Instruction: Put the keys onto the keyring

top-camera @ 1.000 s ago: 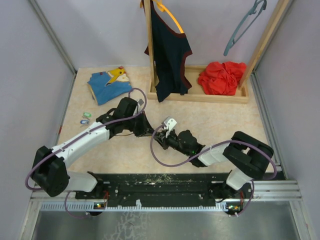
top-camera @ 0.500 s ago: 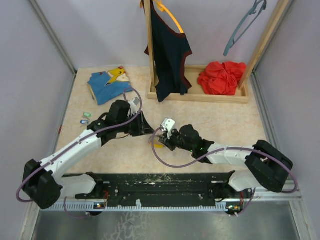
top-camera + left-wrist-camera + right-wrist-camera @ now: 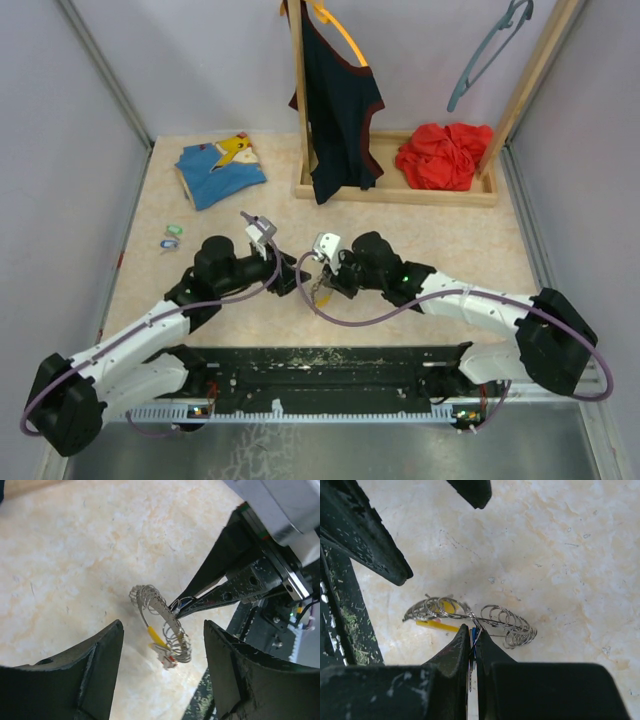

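The keyring (image 3: 161, 614), a thin grey wire ring with coiled ends, a yellow tag (image 3: 155, 635) and a small red piece (image 3: 170, 660), hangs just above the table. My right gripper (image 3: 472, 631) is shut on the keyring (image 3: 470, 611), and a thin blue sliver shows between its pads. My left gripper (image 3: 162, 627) stands open on either side of the ring without touching it. From above, both grippers (image 3: 292, 275) (image 3: 320, 283) meet near the table's front middle. The keys, mint green (image 3: 173, 230) and blue (image 3: 168, 242), lie at the far left.
A folded blue and yellow cloth (image 3: 220, 170) lies at the back left. A wooden rack (image 3: 400, 192) at the back holds a dark shirt on a hanger (image 3: 335, 100) and a red cloth (image 3: 445, 155). The black base rail (image 3: 330, 365) runs along the near edge.
My left gripper has opened around the keyring. The right gripper stays shut on the ring and has shifted slightly right.
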Available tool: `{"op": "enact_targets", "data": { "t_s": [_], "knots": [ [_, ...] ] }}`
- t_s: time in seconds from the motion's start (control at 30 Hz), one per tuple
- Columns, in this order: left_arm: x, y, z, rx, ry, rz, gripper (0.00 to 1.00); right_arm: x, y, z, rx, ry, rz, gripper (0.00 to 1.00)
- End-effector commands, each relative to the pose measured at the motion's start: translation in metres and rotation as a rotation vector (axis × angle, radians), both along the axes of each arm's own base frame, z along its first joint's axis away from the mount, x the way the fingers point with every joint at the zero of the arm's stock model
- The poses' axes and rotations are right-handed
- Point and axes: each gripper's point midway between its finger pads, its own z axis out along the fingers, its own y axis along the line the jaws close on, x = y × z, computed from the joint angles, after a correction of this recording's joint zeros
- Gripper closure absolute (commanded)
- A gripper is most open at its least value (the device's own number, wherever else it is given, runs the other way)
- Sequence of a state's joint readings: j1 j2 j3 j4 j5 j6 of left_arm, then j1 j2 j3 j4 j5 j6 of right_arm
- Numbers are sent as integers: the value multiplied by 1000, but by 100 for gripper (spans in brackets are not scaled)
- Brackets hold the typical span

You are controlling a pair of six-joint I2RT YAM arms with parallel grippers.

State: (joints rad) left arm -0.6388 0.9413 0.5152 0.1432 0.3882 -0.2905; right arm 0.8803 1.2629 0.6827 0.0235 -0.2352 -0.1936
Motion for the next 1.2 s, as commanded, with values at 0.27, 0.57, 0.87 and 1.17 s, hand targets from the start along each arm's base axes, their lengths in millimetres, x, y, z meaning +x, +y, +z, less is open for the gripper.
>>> {"op": "enact_targets", "data": {
  "t_s": [0.27, 0.57, 0.87, 1.17],
  "knots": [
    [-21, -29, 18, -61, -532, -377, 33, 1, 1, 56, -10, -86, 98, 100],
    [-20, -36, -4, -67, -506, -399, 51, -1, 3, 58, -5, -67, 113, 100],
    [-19, -47, -5, -121, -471, -367, 52, 1, 6, 57, 0, -50, 94, 100],
    [-10, -50, -13, -115, -429, -317, 65, 0, 8, 58, 6, -42, 99, 100]
  ]
}}
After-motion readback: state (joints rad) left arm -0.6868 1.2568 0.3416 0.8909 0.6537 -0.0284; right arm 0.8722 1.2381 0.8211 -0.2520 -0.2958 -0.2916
